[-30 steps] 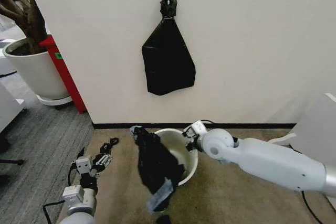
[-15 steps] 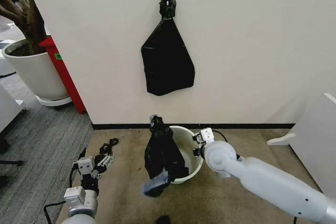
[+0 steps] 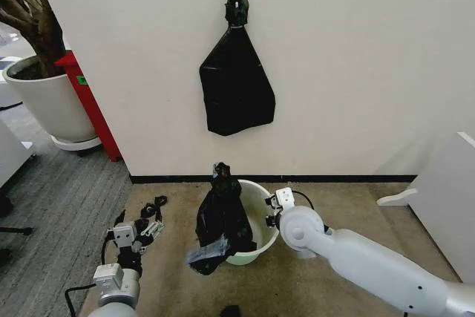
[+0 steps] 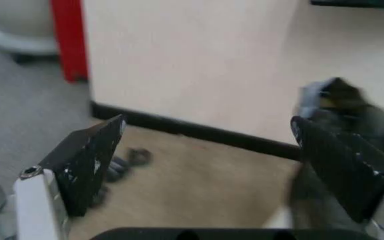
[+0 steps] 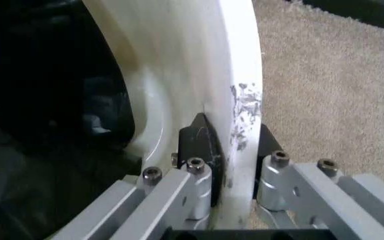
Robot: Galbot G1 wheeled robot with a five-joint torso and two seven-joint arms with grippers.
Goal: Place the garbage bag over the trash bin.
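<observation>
The cream-white trash bin [image 3: 257,222] stands tilted on the carpet near the wall. The black garbage bag [image 3: 221,217] hangs bunched over its left rim, one end trailing onto the floor. My right gripper [image 3: 273,209] is shut on the bin's right rim. In the right wrist view its fingers [image 5: 199,145] pinch the rim wall [image 5: 239,75], with the bag [image 5: 45,100] dark inside the bin. My left gripper [image 3: 145,229] waits open at the lower left, away from the bin. The left wrist view shows it [image 4: 212,165] holding nothing, with the bag [image 4: 342,107] beyond.
A knotted black bag bundle [image 3: 236,87] hangs on the wall above the bin. At the far left stand a large white plant pot [image 3: 48,98] and a red panel [image 3: 93,105]. Black cables [image 3: 154,206] lie on the carpet. A white cabinet [image 3: 445,198] sits at the right.
The bag's top has swung toward the wall and the bag has settled against the bin. My right arm has shifted lower and left, still on the rim. The left arm has moved slightly.
</observation>
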